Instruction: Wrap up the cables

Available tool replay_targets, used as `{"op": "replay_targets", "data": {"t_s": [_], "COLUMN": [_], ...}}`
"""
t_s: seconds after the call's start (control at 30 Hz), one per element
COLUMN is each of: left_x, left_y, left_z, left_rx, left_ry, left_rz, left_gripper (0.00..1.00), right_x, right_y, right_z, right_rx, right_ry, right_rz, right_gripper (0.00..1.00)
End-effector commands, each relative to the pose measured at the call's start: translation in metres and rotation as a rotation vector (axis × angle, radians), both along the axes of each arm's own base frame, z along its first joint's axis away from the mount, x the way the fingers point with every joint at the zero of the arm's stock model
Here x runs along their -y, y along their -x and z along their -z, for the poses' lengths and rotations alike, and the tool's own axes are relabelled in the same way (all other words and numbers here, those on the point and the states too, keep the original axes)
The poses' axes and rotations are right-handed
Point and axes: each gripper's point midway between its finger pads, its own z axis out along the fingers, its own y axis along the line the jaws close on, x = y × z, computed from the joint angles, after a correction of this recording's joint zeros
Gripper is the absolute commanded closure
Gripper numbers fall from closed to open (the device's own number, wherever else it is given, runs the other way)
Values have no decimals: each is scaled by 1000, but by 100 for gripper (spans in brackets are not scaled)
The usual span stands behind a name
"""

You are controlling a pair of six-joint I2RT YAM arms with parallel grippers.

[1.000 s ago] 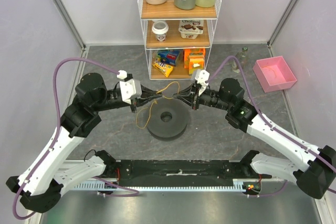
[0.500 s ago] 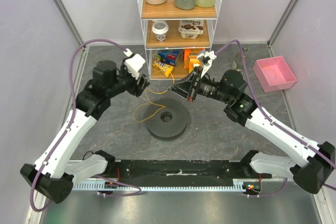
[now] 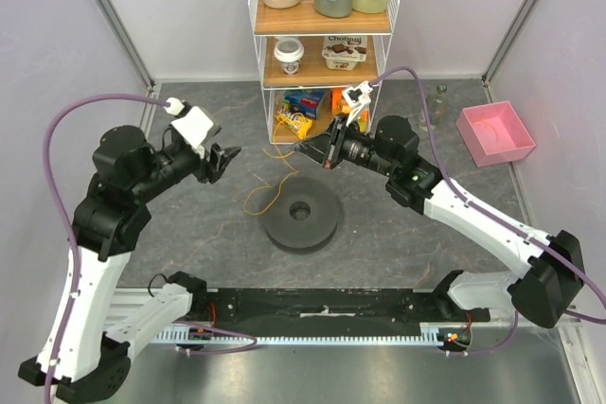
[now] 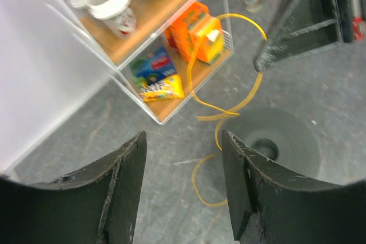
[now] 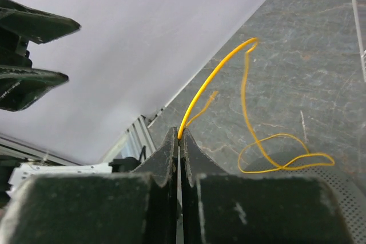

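While the left gripper is hovering above the grey table with its jaws spread wide and nothing between them, the top view is showing the right gripper pointing toward it, narrowed to a thin tip in front of the wire shelf rack. The yellow cable is trailing from that tip down to the tabletop, lying in loose loops just left of the dark round spool. Seen from the left wrist, the two black fingers are standing well apart (only floor and wire are showing in the gap), and the cable is arching up past the shelf to the right gripper's tip. From the right wrist, the jaws are pressing together on the cable some way in from its end; the wire is rising from between them, curving over and dropping into a loop at the spool's perforated edge, whether on it or just beside it I cannot tell.
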Motion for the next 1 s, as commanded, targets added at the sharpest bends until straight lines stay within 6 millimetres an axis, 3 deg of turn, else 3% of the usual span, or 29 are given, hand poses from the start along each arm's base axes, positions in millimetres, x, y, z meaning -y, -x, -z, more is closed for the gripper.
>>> {"op": "replay_targets", "data": {"t_s": [0.0, 0.13, 0.23, 0.33, 0.57, 0.77, 0.97], "left_x": [27, 39, 45, 52, 62, 73, 86], "left_y": [36, 47, 57, 68, 53, 49, 54], "left_z": [12, -3, -5, -9, -5, 5, 29], "left_rx": [-43, 49, 120, 165, 133, 172, 209], "left_ry": [-27, -101, -159, -201, -223, -283, -404], "left_rz": [254, 411, 512, 625, 677, 721, 790], "left_gripper": [38, 41, 41, 42, 50, 50, 57], "right_x": [0, 6, 13, 12, 1, -11, -18], "right_y": [5, 23, 33, 36, 50, 57, 61], "right_z": [-22, -8, 6, 14, 18, 18, 10], "right_rx": [277, 581, 666, 667, 695, 695, 674], "right_ry": [114, 296, 397, 452, 458, 466, 446], "right_rz": [-72, -223, -312, -377, -467, -516, -541], "right_gripper": [100, 100, 100, 100, 100, 100, 100]}}
